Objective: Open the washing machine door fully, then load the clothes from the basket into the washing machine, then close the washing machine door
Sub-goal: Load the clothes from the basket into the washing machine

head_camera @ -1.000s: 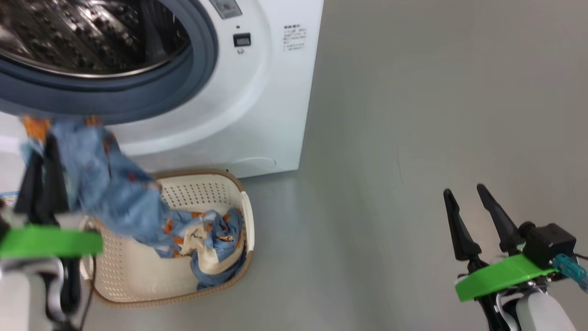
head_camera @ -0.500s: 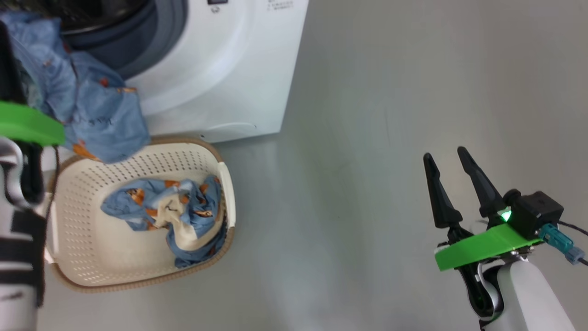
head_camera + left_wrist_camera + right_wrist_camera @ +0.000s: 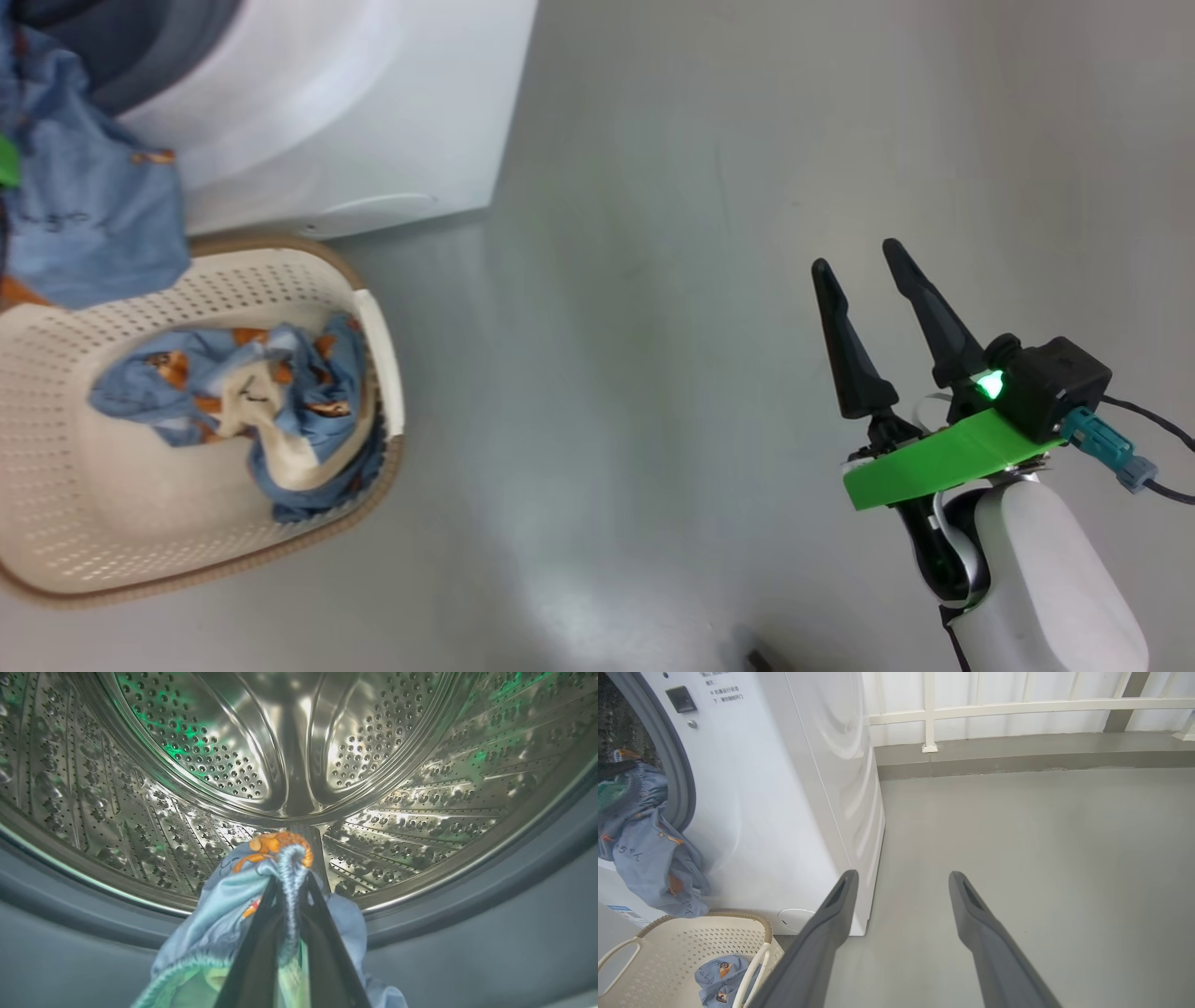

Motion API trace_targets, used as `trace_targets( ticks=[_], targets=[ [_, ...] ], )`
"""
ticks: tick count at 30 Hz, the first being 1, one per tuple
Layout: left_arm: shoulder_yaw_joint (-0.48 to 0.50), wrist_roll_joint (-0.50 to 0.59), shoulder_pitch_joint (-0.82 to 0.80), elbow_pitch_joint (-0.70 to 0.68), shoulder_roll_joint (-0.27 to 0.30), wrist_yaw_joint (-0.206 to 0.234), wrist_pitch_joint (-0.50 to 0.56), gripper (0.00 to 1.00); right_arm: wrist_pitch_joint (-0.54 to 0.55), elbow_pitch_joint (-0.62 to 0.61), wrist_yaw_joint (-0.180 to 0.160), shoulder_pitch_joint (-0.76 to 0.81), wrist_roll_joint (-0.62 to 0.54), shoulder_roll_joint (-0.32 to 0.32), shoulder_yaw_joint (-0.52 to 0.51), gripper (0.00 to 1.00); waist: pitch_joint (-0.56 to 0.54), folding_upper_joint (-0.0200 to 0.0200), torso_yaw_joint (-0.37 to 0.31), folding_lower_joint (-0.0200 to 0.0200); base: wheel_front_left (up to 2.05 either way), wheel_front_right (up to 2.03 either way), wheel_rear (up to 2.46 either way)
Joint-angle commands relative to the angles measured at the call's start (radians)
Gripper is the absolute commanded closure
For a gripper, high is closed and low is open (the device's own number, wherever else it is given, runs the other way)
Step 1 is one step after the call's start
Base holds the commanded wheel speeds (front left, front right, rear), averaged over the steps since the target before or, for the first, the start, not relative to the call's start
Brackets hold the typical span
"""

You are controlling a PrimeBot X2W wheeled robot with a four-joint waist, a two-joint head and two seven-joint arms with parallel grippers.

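Garment (image 3: 205,914) is clamped tight by the left gripper (image 3: 289,882) and is best carried forward over the gasket (image 3: 467,914) just below, deep into the drum (image 3: 420,812) ahead, before being let go.

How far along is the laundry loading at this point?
Done: the door is open, since the drum lies exposed. In hand: the left gripper is shut on one garment at the drum's mouth. Left: more clothes sit in the basket, then the door must be closed. The right gripper is open, holding nothing.

Grey floor (image 3: 1041,826) meets a white railed wall (image 3: 1017,707)
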Motion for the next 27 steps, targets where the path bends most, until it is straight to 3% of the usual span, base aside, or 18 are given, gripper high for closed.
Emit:
trace_targets(
  ticks=[1,7,12,19,22,27],
  targets=[
    [0.004,0.004,-0.043,0.003,0.064,-0.003,-0.005,1.0,-0.005,-0.024,0.002,-0.003,-0.005,0.006,0.029,0.0,0.039,0.0,-0.04,-0.0001,0.0,0.0,0.0],
    [0.007,0.023,-0.111,-0.015,0.107,-0.002,-0.005,1.0,-0.005,-0.027,0.002,-0.011,-0.002,0.012,0.035,0.0,0.064,0.0,-0.064,-0.0001,0.0,0.0,0.0],
    [0.042,0.079,-0.134,-0.179,0.135,0.009,-0.005,1.0,-0.005,-0.031,0.002,-0.015,-0.002,0.018,0.035,0.0,0.086,0.0,-0.074,-0.0001,0.0,0.0,0.0],
    [0.131,0.148,-0.084,-0.368,0.127,0.013,-0.005,1.0,-0.005,-0.03,0.002,-0.022,-0.002,0.026,0.042,0.0,0.094,0.0,-0.077,-0.0001,0.0,0.0,0.0],
    [0.148,0.164,-0.049,-0.33,0.118,0.011,-0.005,1.0,-0.005,-0.03,0.002,-0.023,-0.001,0.028,0.048,0.0,0.09,0.0,-0.076,-0.0001,0.0,0.0,0.0],
    [0.145,0.165,-0.039,-0.153,0.106,0.005,-0.005,1.0,-0.005,-0.026,0.002,-0.019,0.0,0.03,0.051,0.0,0.08,0.0,-0.07,-0.0001,0.0,0.0,0.0]
  ],
)
